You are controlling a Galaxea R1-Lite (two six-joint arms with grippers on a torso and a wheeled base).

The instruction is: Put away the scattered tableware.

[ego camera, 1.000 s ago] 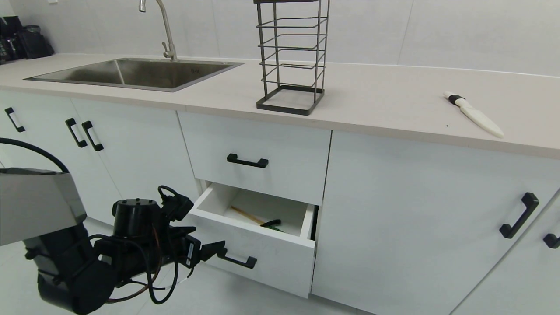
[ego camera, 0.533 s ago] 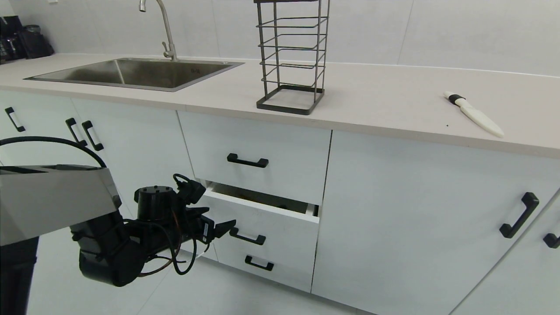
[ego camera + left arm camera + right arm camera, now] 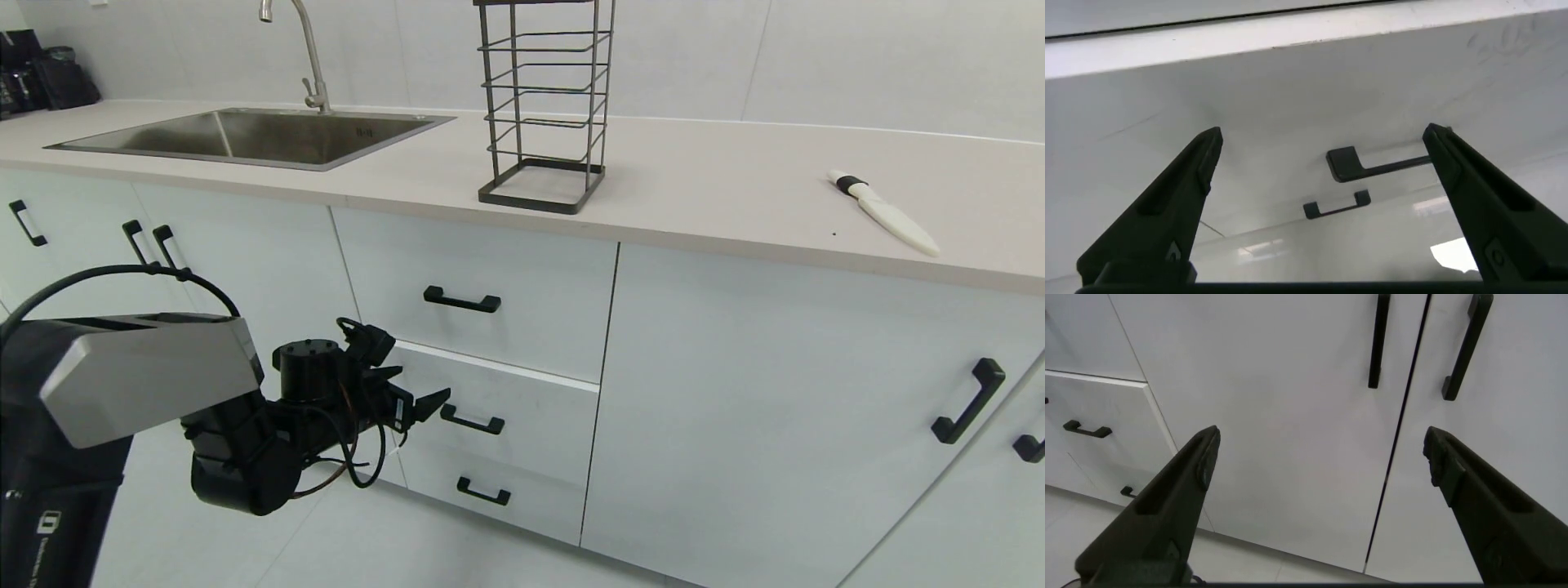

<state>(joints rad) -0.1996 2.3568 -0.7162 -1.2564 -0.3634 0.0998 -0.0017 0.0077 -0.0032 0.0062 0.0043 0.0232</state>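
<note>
L hand (image 3: pixel 429 406) gapes wide w/ nothing in it, just beside the handle (image 3: pixel 472 421) of the nearly shut mid drawer (image 3: pixel 531 400). White knife (image 3: pixel 886 214) lies on the counter (image 3: pixel 694 196), well apart from the wire rack (image 3: pixel 543 106). R hand (image 3: pixel 1323 437) is also wide open, holding nothing, facing cabinet doors (image 3: pixel 1290 392).

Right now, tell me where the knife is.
In the head view the knife lies flat on the counter, far to the robot's right, well right of the rack.

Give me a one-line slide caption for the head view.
Left gripper, jaws open, before the handle of the nearly shut middle drawer; a white knife lies on the countertop.
</note>
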